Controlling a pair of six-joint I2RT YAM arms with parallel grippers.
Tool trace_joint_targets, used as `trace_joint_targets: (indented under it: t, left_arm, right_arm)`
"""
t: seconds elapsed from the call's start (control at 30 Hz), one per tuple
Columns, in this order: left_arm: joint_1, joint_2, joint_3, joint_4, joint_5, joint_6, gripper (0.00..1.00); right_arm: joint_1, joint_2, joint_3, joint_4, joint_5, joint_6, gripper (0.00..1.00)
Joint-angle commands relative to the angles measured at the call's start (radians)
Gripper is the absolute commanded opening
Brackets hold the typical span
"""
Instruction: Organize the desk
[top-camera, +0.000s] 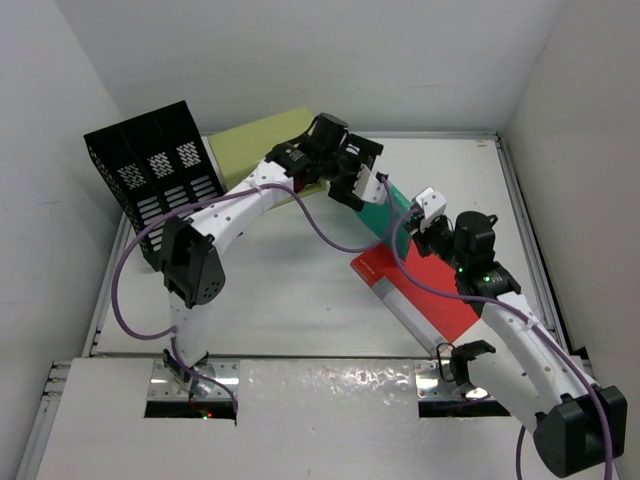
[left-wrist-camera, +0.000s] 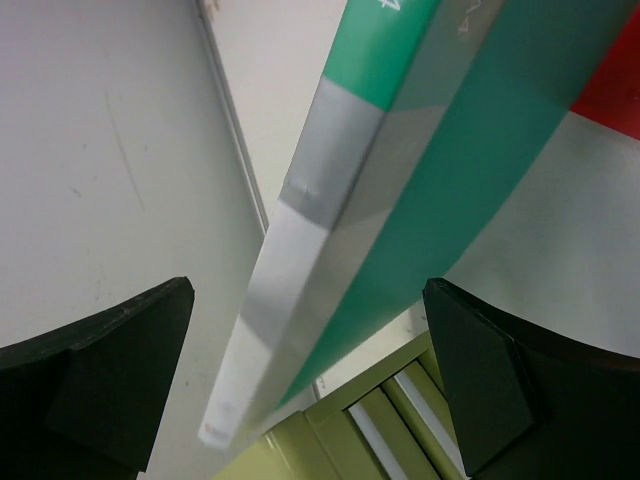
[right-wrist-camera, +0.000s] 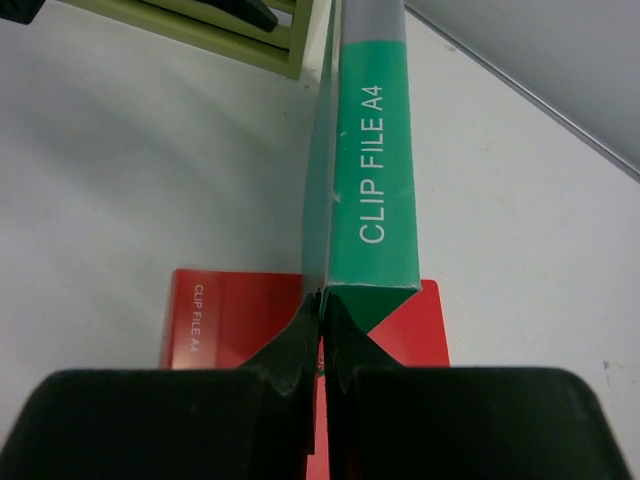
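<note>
The right claw (right-wrist-camera: 322, 300) pinches the green folder (right-wrist-camera: 370, 150) on edge over the red folder (right-wrist-camera: 215, 320) on the desk (top-camera: 300, 300) and should grip firmly, since the left claw (left-wrist-camera: 310, 340) is wide open around its far end, maybe not touching.

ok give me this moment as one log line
left pincer: open, either side of green clip file | right pincer: shut on green clip file edge | red clip file: flat on desk
</note>
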Motion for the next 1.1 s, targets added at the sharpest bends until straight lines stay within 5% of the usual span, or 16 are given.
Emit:
trace_joint_targets:
  t: [0.0, 0.13, 0.23, 0.33, 0.37, 0.4, 0.57, 0.6, 0.63, 0.67, 0.77, 0.87, 1.07]
  left_arm:
    - [-0.016, 0.015, 0.067, -0.044, 0.045, 0.081, 1.0]
    - [-0.034, 0.037, 0.055, -0.088, 0.039, 0.14, 0.99]
    - [-0.047, 0.062, 0.062, -0.062, 0.024, 0.14, 0.84]
    - [-0.051, 0.078, 0.085, -0.085, 0.024, 0.143, 0.46]
    - [-0.051, 0.077, 0.084, -0.091, 0.019, 0.157, 0.13]
    - [-0.053, 0.071, 0.075, -0.091, 0.021, 0.153, 0.0]
    - [-0.053, 0.046, 0.076, 0.014, 0.031, -0.074, 0.0]
    - [-0.053, 0.042, 0.077, 0.054, 0.024, -0.146, 0.0]
    - [-0.053, 0.037, 0.082, 0.127, 0.018, -0.285, 0.0]
    - [-0.053, 0.034, 0.09, 0.148, 0.002, -0.333, 0.0]
    - [-0.051, 0.008, 0.116, 0.218, -0.031, -0.497, 0.0]
    - [-0.042, -0.023, 0.125, 0.309, -0.105, -0.681, 0.0]
    - [0.021, -0.076, 0.281, 0.39, -0.234, -1.059, 0.0]
  right_arm:
    - [0.015, -0.035, -0.012, 0.066, -0.043, -0.035, 0.0]
    - [0.021, -0.053, -0.014, 0.074, -0.056, -0.043, 0.0]
    - [0.021, -0.076, -0.021, 0.074, -0.072, -0.053, 0.0]
    - [0.021, -0.096, -0.031, 0.083, -0.063, -0.05, 0.0]
    - [0.021, -0.098, -0.032, 0.088, -0.06, -0.047, 0.0]
    - [0.021, -0.099, -0.029, 0.089, -0.053, -0.041, 0.0]
    - [0.021, -0.116, -0.006, 0.094, 0.119, 0.058, 0.06]
    - [0.022, -0.124, 0.003, 0.086, 0.175, 0.101, 0.21]
    - [0.021, -0.133, 0.023, 0.065, 0.311, 0.121, 0.53]
    - [0.021, -0.15, 0.035, 0.049, 0.385, 0.14, 0.69]
    - [0.021, -0.173, 0.115, -0.071, 0.665, 0.233, 0.99]
    - [0.021, -0.194, 0.224, -0.231, 0.887, 0.313, 0.99]
    - [0.021, -0.294, 0.236, -0.224, 0.89, 0.316, 0.99]
